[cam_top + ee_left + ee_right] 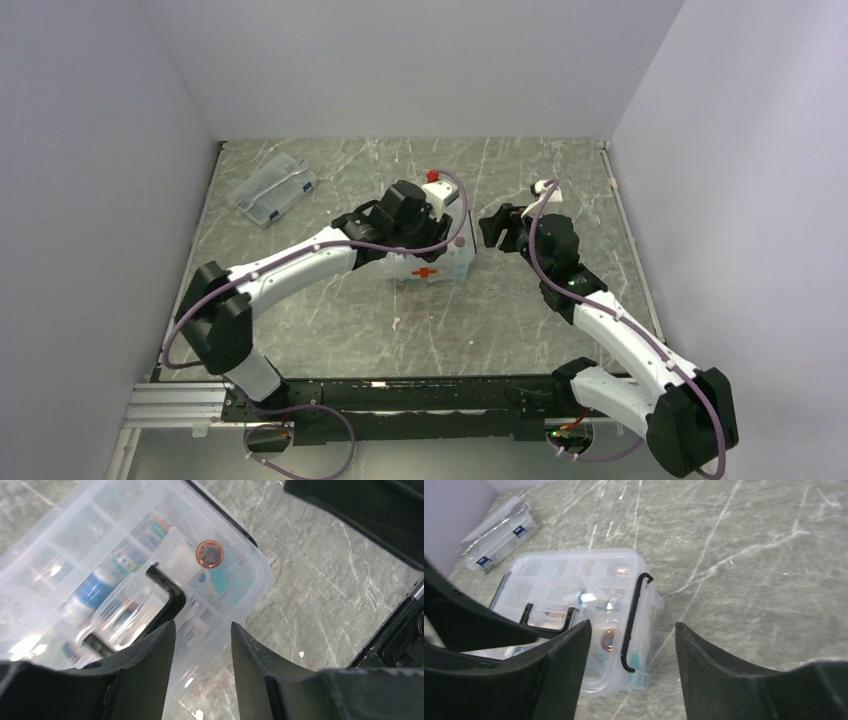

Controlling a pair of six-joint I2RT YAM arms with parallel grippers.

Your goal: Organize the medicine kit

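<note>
we see the medicine kit (574,580) at the middle of the table (560,170), lid on, its clear compartments holding a blue-and-white bottle (92,590) and packets; red cross (425,272) in front, dark handle (172,597) on top. a flatter clear case (272,189) lies back left. the left gripper (202,630) and right gripper (631,630) hang released, gripping nothing.

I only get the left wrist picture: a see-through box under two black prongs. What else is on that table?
Observer: A flatter clear case with blue labels lies near the far left corner of the table.
Operator: Any marking on the big box?
Observer: Yes, the medicine kit has a red cross on its front.
Operator: And the other arm?
Observer: The right tool hangs just right of the kit, jaws open, holding nothing.
</note>
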